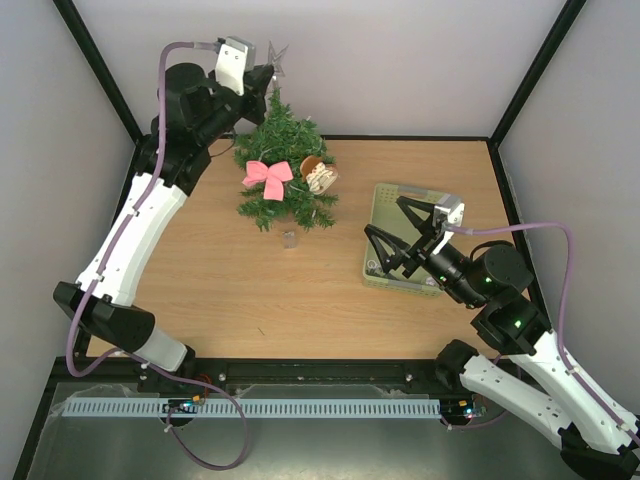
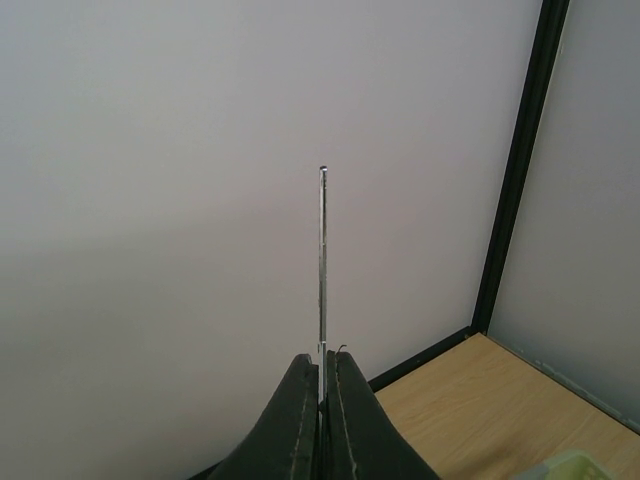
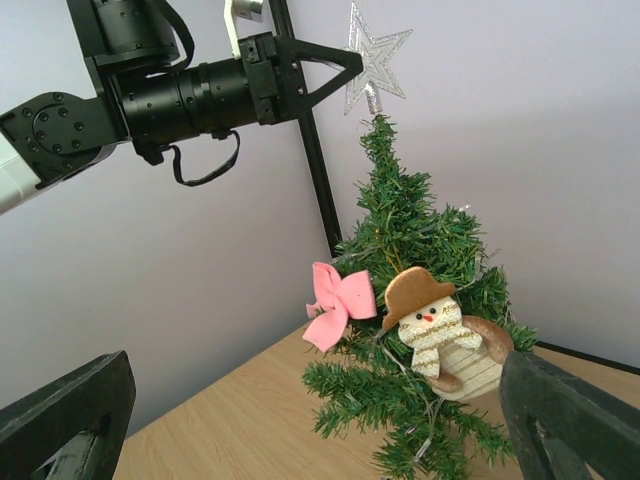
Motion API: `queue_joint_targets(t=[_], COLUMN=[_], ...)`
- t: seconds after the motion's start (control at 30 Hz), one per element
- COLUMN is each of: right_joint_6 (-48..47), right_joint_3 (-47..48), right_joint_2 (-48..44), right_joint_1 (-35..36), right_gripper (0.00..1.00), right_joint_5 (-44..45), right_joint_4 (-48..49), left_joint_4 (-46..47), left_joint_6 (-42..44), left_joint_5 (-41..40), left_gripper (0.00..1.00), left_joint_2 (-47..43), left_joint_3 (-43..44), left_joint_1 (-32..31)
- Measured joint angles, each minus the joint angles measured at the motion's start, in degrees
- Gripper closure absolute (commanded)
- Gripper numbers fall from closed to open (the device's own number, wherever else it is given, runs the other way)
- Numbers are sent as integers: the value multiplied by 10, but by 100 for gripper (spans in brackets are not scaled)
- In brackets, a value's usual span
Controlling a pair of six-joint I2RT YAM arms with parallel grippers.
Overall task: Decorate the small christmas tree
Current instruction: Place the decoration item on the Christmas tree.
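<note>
My left claw [image 1: 268, 72] is pinched shut on the silver star [image 3: 378, 62], holding it upright at the tip of the small christmas tree [image 1: 285, 170], far left, so its stem can seat (my right claw [image 1: 385, 215] gapes empty by the basket [image 1: 392, 187]).

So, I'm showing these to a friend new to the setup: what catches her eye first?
The small christmas tree stands at the far side of the table, a pink bow and a snowman ornament on its branches. Above it, the left gripper is shut on a silver star at the tree's tip. The right gripper hangs open over the pale green basket.
</note>
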Motion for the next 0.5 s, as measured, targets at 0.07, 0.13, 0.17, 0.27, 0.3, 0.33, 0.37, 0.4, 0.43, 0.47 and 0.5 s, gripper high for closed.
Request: queue_joint_targets(t=[0.07,0.13,0.17,0.27,0.3,0.33,0.37,0.4,0.43,0.47,0.5], right_joint_6=[-1,-2,-3,-5,-6,-6,-6,-7,-7,-8,-8], right_joint_3=[0,0,0,0,0,0,0,0,0,0,0], right_joint_2=[0,0,0,0,0,0,0,0,0,0,0], right_joint_1=[0,0,0,0,0,0,0,0,0,0,0], right_gripper=[2,2,2,2,2,2,2,2,2,2,2], right_joint_5=[1,1,2,4,5,7,7,8,9,9,9], right_joint_4=[0,-1,-1,-4,-4,-5,-6,-7,-8,-8,-8], left_joint_4=[-1,-2,-2,-2,-2,-3,-4,-5,-6,-5,-6], left_joint_6=[0,0,0,0,0,0,0,0,0,0,0], left_joint_5=[0,0,0,0,0,0,0,0,0,0,0], left_gripper=[98,98,98,97,98,98,98,98,98,98,98], left_joint_2=[1,2,2,2,2,2,2,2,2,2,2], left_joint_3=[0,0,0,-1,-1,-2,-3,-4,-5,-7,-9], left_joint_1=[0,0,0,0,0,0,0,0,0,0,0])
